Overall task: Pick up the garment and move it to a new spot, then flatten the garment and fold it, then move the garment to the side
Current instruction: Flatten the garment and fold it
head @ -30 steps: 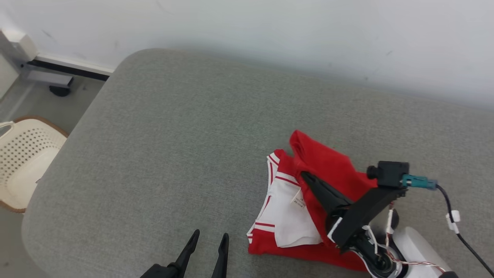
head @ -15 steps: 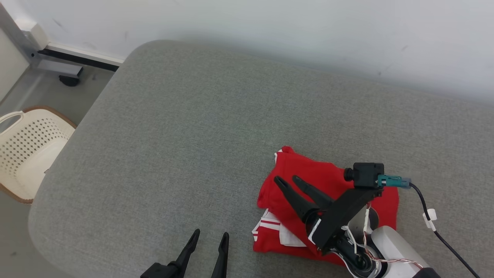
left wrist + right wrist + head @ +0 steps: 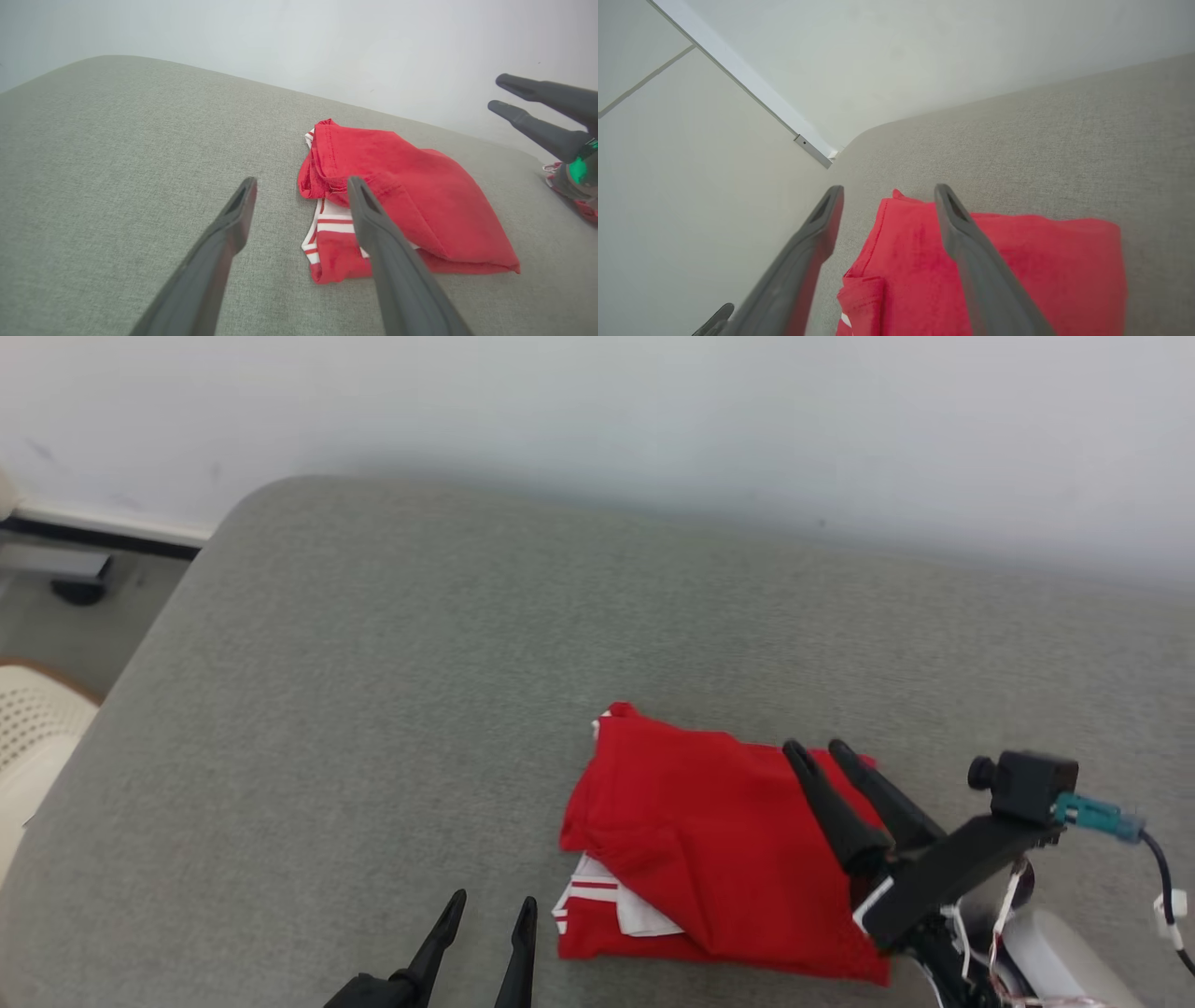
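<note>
The grey cushion [image 3: 373,663] gives me plenty of room, and the red garment [image 3: 709,840] lies folded on it, right of centre. My right hand [image 3: 814,745] hovers over its right part, fingers fully parted and empty. My left hand [image 3: 493,898] sits near its left edge, likewise parted and empty. If I pinch only the top layer, I reckon the fold will open.

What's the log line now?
garment: folded, on grey cushion | right tool: open, empty, raised above garment | left tool: open, empty, beside garment | pending: move aside
</note>
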